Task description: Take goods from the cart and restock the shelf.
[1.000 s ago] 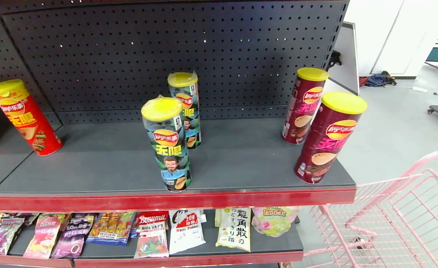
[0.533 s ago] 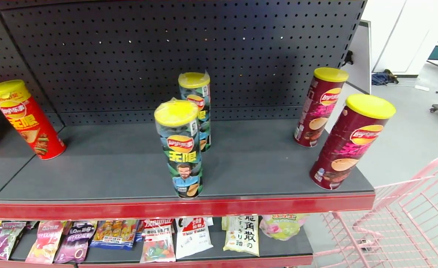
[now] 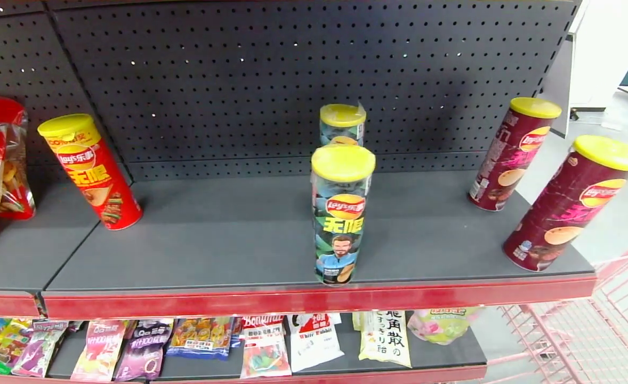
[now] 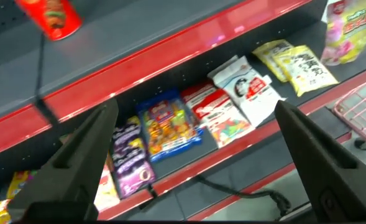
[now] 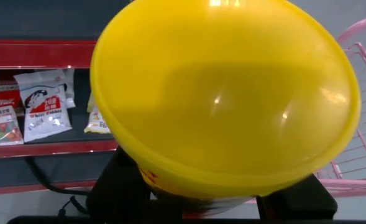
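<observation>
Head view: shelf [image 3: 239,250] carries red can [image 3: 93,170], two green cans [image 3: 341,213] one behind other, two maroon cans [image 3: 575,205] at end nearest pink cart [image 3: 586,341].

Left wrist view: left gripper [image 4: 195,107] spread wide, holding nothing. Snack bags [image 4: 170,127] on lower shelf [image 4: 189,155] just past its fingers.

Right wrist view: right gripper [image 5: 214,202] clamped round yellow-lidded can [image 5: 226,93], lid right up close. Cart rim just beyond it.

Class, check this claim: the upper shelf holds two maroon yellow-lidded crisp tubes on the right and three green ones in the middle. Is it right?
No. The head view shows two green yellow-lidded crisp tubes in the middle, not three: the front green tube and the rear green tube. The rest holds.
</observation>
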